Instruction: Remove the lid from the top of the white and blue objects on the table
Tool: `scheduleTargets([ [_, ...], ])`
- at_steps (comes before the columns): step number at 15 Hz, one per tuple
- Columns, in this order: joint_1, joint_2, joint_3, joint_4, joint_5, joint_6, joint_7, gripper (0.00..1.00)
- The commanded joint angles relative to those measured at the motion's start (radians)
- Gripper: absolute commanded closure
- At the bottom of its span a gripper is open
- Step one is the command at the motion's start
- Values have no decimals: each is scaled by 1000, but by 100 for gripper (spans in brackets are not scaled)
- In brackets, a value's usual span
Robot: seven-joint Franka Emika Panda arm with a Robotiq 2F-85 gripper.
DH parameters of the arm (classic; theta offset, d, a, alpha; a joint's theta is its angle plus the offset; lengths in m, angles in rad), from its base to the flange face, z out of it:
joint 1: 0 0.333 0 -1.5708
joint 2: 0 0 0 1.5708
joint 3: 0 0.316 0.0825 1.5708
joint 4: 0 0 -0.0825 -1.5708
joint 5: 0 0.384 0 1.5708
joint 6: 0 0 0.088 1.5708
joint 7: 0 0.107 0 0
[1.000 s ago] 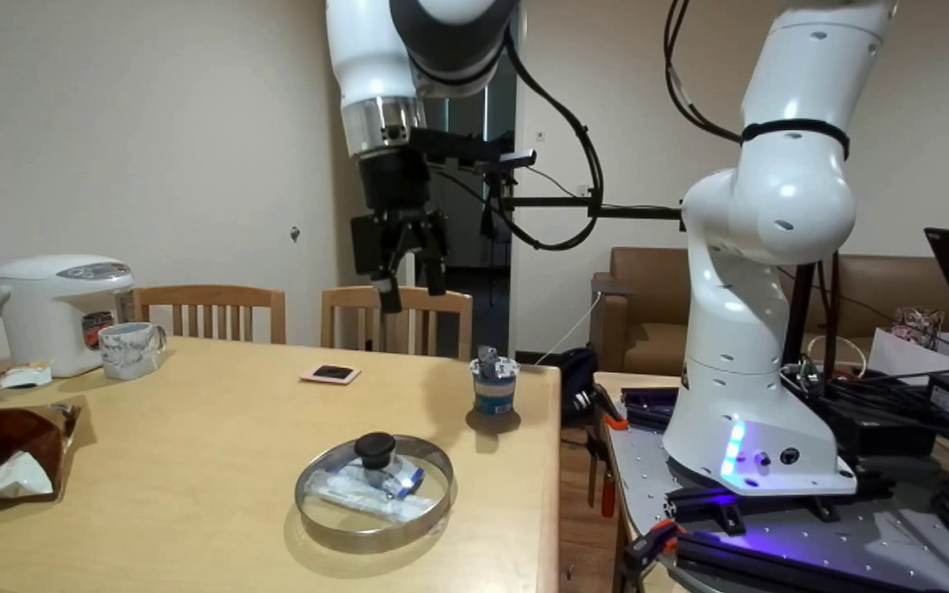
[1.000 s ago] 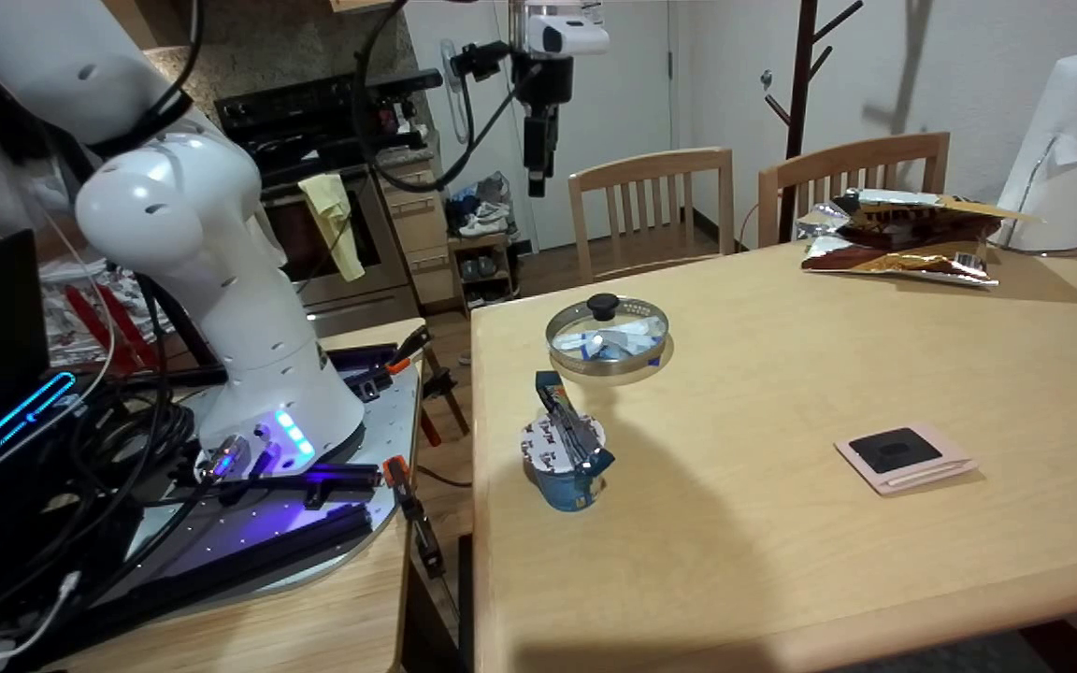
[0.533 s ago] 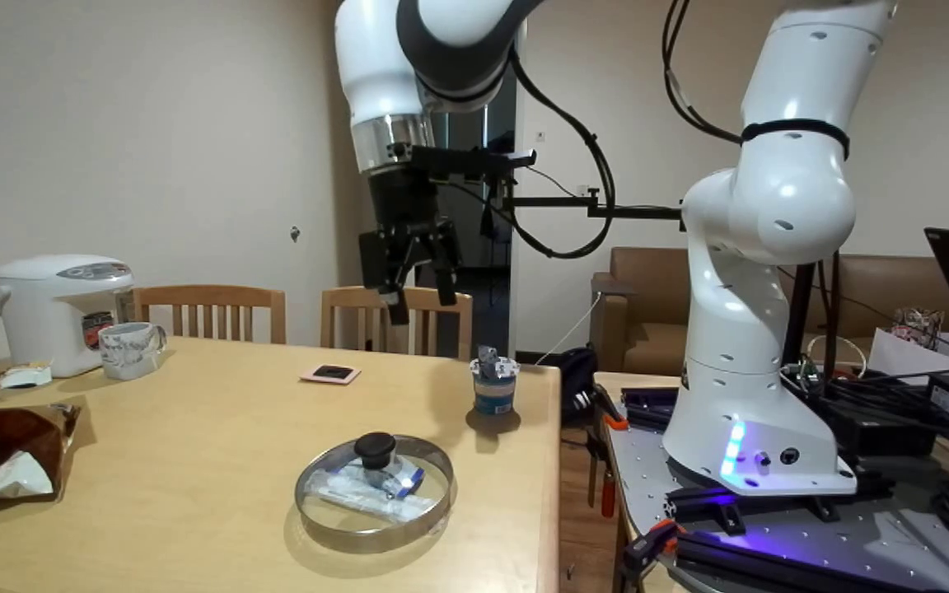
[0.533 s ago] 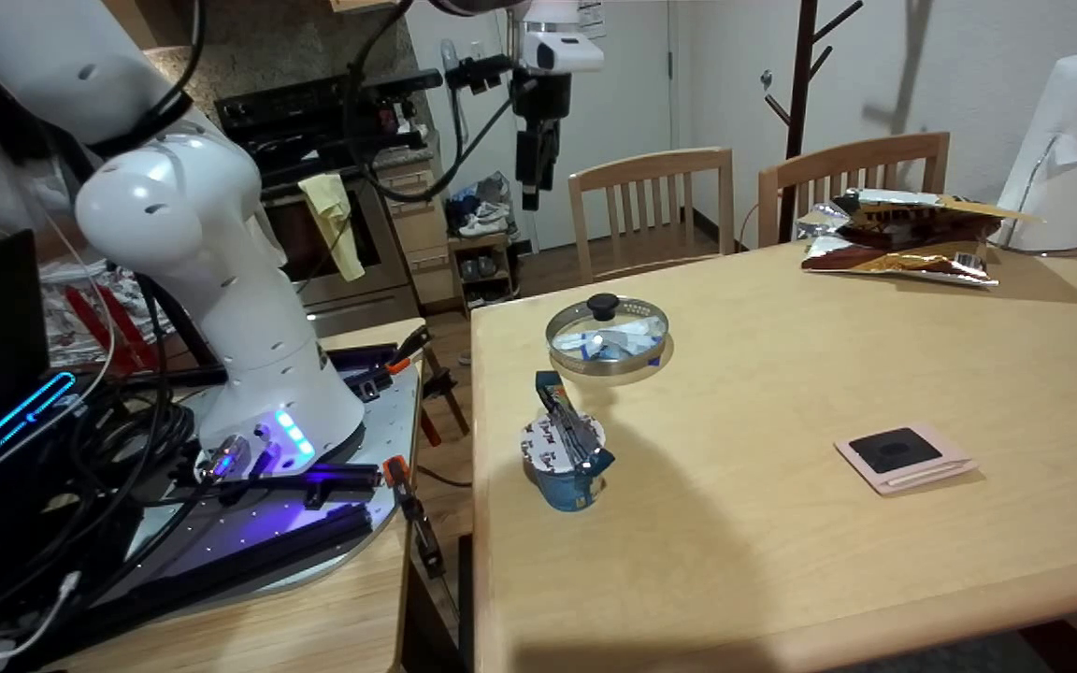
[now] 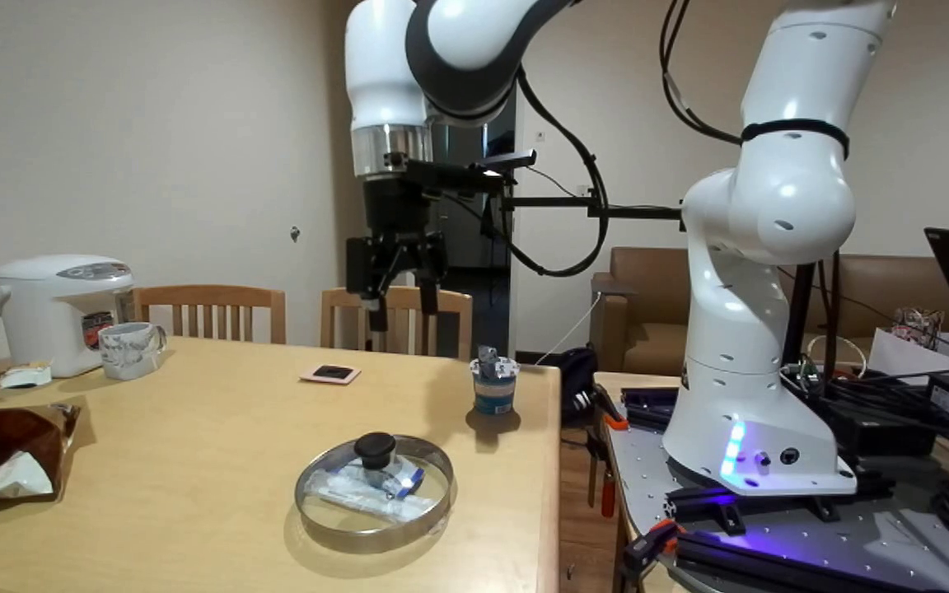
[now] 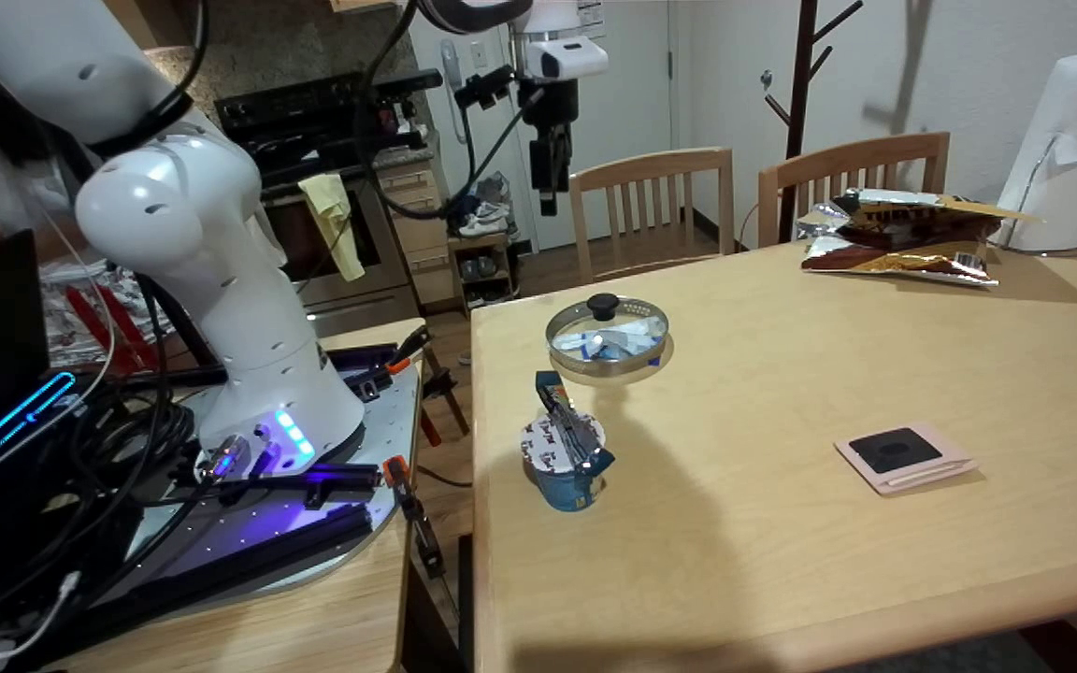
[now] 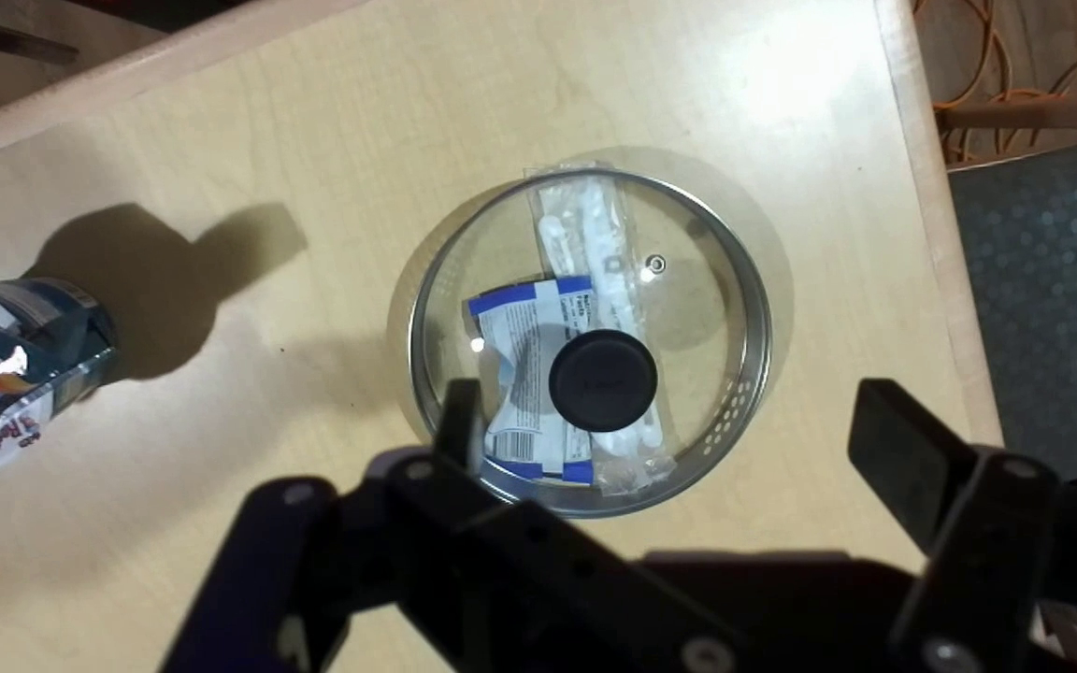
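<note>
The lid (image 5: 375, 450) is round clear glass with a metal rim and a black knob, lying on the table (image 5: 194, 445). It also shows in an exterior view (image 6: 603, 307) and in the wrist view (image 7: 603, 380). The white and blue packets (image 7: 524, 355) lie under it and show through the glass, partly hidden by the knob. A clear wrapper with white pieces lies beside them. My gripper (image 5: 403, 311) is open and empty, pointing down, well above the lid and touching nothing. In the wrist view my fingers (image 7: 669, 411) are wide apart, the left one overlapping the lid's rim.
A blue cup (image 6: 565, 486) with a packet on top stands near the lid at the table edge by the robot base. A pink wallet (image 6: 903, 458), snack bags (image 6: 903, 238), a mug (image 5: 130, 352), a water boiler (image 5: 63, 317) and a paper towel roll (image 6: 1062, 154) are farther off.
My gripper has moved down a little and turned from tilted to more upright. The lid and packets have not moved.
</note>
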Motion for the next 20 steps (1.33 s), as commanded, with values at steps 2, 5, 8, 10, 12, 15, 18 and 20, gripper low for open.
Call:
scheduleTargets([
  [2, -4, 52, 22, -28, -78, 97, 27, 0],
  [5, -5, 97, 26, -20, -172, 112, 51, 0],
  [8, 3, 127, 15, -16, -212, 149, 26, 0],
  [10, 6, 139, 11, -22, -238, 212, 7, 0],
  [12, 8, 154, 8, -24, -248, 268, 3, 0],
  [15, 10, 173, 2, -27, -239, 325, -7, 0],
  [18, 12, 199, -2, -26, -236, 349, -6, 0],
  [20, 11, 222, -8, -21, -234, 348, 10, 0],
])
